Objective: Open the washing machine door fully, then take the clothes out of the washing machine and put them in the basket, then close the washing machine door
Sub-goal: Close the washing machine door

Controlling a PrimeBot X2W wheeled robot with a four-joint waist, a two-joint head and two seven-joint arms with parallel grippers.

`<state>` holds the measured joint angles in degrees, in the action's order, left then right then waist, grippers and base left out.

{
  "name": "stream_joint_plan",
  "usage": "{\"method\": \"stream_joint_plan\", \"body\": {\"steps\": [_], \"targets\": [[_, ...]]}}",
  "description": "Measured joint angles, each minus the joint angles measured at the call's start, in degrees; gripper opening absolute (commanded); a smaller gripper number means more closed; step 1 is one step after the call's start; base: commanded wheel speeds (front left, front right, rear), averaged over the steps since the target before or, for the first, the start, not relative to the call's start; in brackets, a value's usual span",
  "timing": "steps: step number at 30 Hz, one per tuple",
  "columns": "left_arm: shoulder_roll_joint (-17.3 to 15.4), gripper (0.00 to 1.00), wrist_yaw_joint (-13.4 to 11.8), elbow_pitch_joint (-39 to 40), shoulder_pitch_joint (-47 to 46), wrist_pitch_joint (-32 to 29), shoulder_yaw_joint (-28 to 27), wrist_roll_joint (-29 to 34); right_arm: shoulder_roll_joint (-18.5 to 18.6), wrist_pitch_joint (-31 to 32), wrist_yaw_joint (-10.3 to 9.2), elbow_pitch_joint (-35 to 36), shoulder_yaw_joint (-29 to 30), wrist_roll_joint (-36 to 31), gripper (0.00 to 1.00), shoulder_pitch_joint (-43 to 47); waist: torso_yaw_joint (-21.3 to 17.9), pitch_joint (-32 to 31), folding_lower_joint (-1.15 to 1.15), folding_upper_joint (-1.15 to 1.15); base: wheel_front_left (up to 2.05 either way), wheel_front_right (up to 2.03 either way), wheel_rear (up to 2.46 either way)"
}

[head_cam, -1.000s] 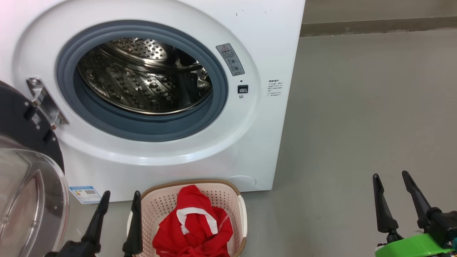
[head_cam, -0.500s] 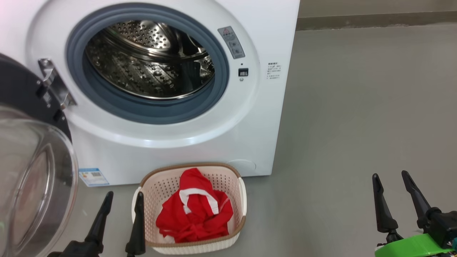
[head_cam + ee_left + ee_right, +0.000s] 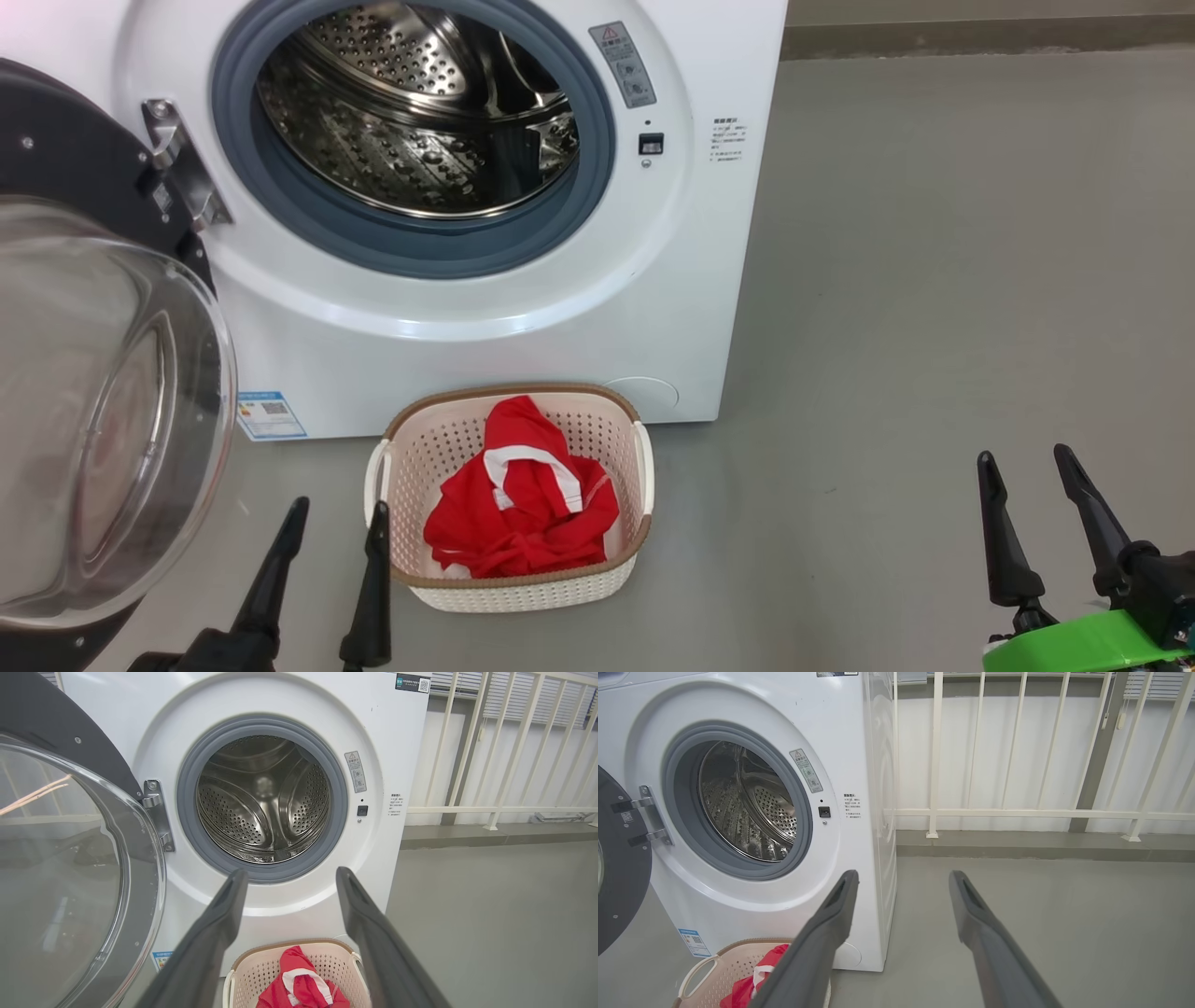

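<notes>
Round black glass-windowed washing machine door [image 3: 103, 392] stands open just left of your left gripper [image 3: 338, 511]; right gripper [image 3: 1024, 459] well apart; both fingers spread, empty.

Bright, sharp; reflections on door [image 3: 103, 420]

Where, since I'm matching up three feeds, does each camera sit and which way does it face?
Head view: on the head, looking forward and down at the washing machine and basket; left end effector lower left, right end effector lower right.
Left wrist view: on the left wrist, facing the drum head-on, washing machine door open at left; own fingers at bottom.
Right wrist view: on the right wrist, facing the machine obliquely, railing beyond it; own fingers too.
Both wrist views share the drum, basket and red clothes.
</notes>
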<state>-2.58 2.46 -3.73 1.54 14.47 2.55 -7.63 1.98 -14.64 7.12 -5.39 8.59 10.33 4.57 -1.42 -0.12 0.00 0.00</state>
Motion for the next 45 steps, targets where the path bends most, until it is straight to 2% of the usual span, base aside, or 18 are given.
{"method": "stream_joint_plan", "body": {"steps": [3, 12, 20, 33, 45], "targets": [[0.0, 1.0, -0.9, 0.1, 0.0, 0.0, -0.1, 0.0, 0.0, 0.0, 0.0, 0.0, 0.0, 0.2, 1.0, 0.0, 0.4, 0.1, 0.0, 0.0, 0.0, 0.0, 0.0], [0.0, 1.0, -1.5, 0.9, 0.0, 0.0, -0.6, 0.1, 0.0, 0.0, 0.0, 0.2, 0.0, 0.3, 1.0, 0.0, 1.7, 0.6, 0.0, 0.0, 0.0, 0.0, 0.0], [0.0, 1.0, -2.7, 2.1, 0.0, 0.0, -0.8, 0.0, 0.0, 0.0, 0.0, 0.6, -0.5, 0.3, 1.0, 0.0, 4.5, 0.8, 0.0, 0.0, 0.0, 0.0, 0.0], [0.0, 1.0, -4.0, 3.2, 0.0, 0.0, -0.7, 0.7, 0.0, 0.0, 0.01, 1.2, -2.8, 0.2, 1.0, -0.1, 11.8, 0.3, 0.0, 0.0, 0.0, 0.0, 0.0], [0.0, 1.0, -5.2, 4.2, 0.0, 0.0, -0.8, 1.0, 0.0, 0.0, 0.0, 1.9, -5.6, 0.1, 1.0, -0.3, 21.0, -0.1, 0.0, 0.0, 0.0, 0.0, 0.0]]}}
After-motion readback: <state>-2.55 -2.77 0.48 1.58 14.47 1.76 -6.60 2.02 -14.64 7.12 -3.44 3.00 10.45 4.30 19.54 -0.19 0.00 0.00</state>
